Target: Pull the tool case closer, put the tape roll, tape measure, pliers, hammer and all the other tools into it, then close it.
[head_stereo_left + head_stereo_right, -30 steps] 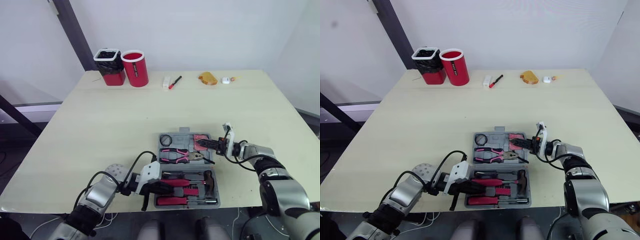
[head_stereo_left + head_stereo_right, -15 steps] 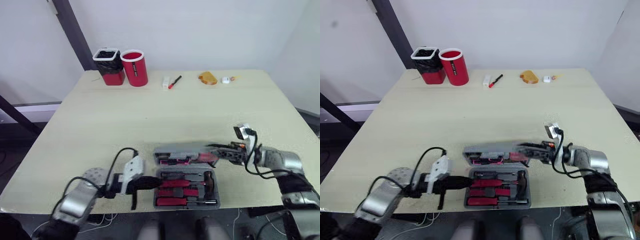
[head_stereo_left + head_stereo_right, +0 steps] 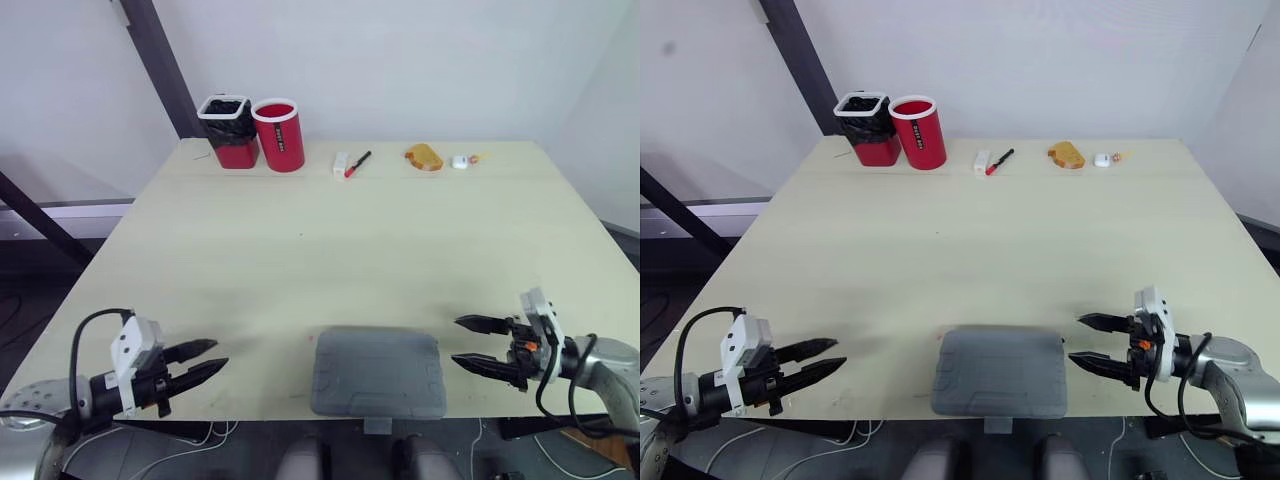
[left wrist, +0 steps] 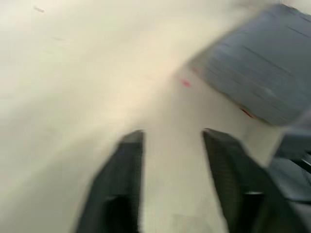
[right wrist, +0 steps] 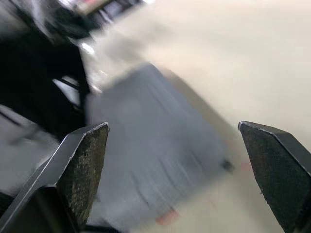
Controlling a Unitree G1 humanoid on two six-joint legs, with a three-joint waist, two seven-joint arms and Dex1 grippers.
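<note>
Pale cream tabletop (image 3: 350, 240), rectangular, carrying all items below

Item 1: grey moulded plastic tool case (image 3: 377, 372); lid down flat, closed; lies at the middle of the near edge of the tabletop, its front side at or slightly over that edge; none of its contents can be seen; also seen in the left wrist view (image 4: 262, 87) and the right wrist view (image 5: 155, 160)

Item 2: left gripper (image 3: 218, 354); two black fingers spread moderately apart, holding nothing; low over the near left corner of the tabletop, pointing toward the case, well apart from it

Item 3: right gripper (image 3: 456, 340); two black fingers spread wide, holding nothing; by the near edge just beside the right side of the case, tips toward it, not touching

Item 4: red square bin with white rim and black liner (image 3: 228, 135); upright, far left corner

Item 5: red cylindrical cup (image 3: 280, 135); upright, touching or just beside the bin on its right

Item 6: small white block (image 3: 341, 164) and red pen (image 3: 355, 163); side by side, middle of the far edge

Item 7: orange-yellow lump (image 3: 424, 157); far edge, right of the pen

Item 8: small white object (image 3: 460, 161); just beside the lump, toward the far right corner; too small to tell more
</note>
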